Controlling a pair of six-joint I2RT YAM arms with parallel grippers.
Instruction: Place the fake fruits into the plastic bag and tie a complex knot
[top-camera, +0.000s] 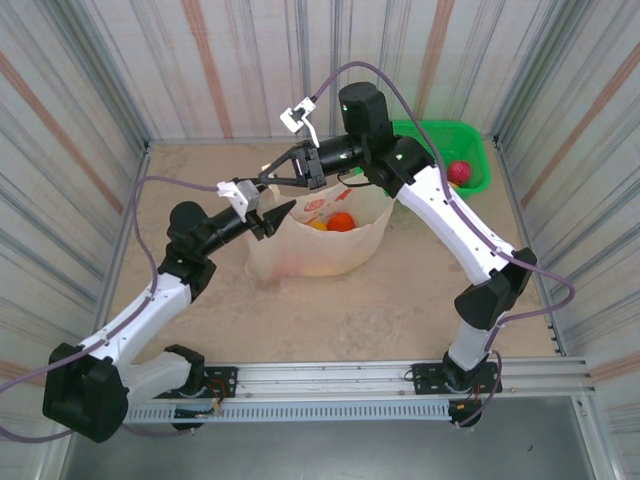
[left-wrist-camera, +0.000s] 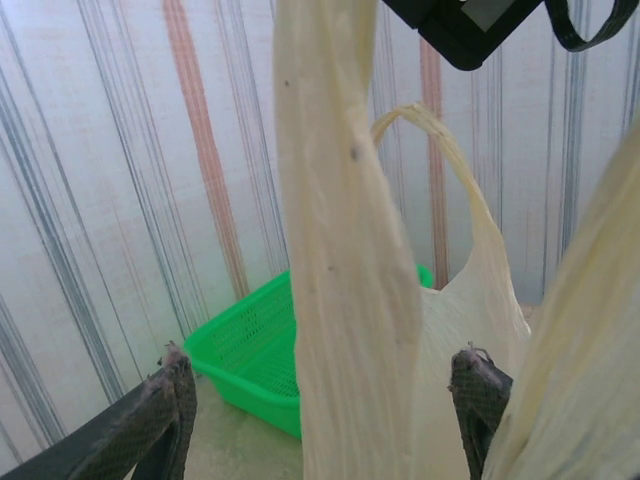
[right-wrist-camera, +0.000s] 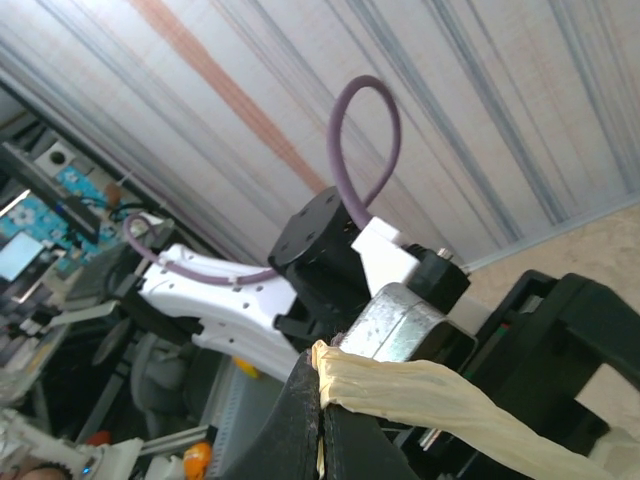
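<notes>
- On the top camera I see the thin translucent cream-coloured plastic bag (top-camera: 330, 255) standing mid-table, mouth up. A glossy orange round fake fruit (top-camera: 341, 221) and a yellow piece (top-camera: 318, 225) lie inside. I can't make out anything deeper through the film.
- At the far right, the green rectangular plastic basket (top-camera: 472, 150) holds a red fake fruit (top-camera: 459, 172). The right arm crosses over the basket's left part.
- The right gripper (top-camera: 272, 176) sits above the bag's far-left rim, and the left gripper (top-camera: 262, 218) is just nearer than it. From this height I can't tell how either pincer stands.
- On the left wrist camera, the left gripper (left-wrist-camera: 322, 385) has its jaws apart. A twisted cream handle strip (left-wrist-camera: 345, 300) hangs between them with a gap on each side. A second handle loop (left-wrist-camera: 440, 150) rises to its right, and the basket lies behind. A black part at the top is cut off by the frame.
- On the right wrist camera, the right gripper (right-wrist-camera: 320, 385) is clamped on the end of a cream strip of the bag (right-wrist-camera: 430, 392). The strip runs off to the lower right. The bottom edge cuts off the fingers' lower parts.
</notes>
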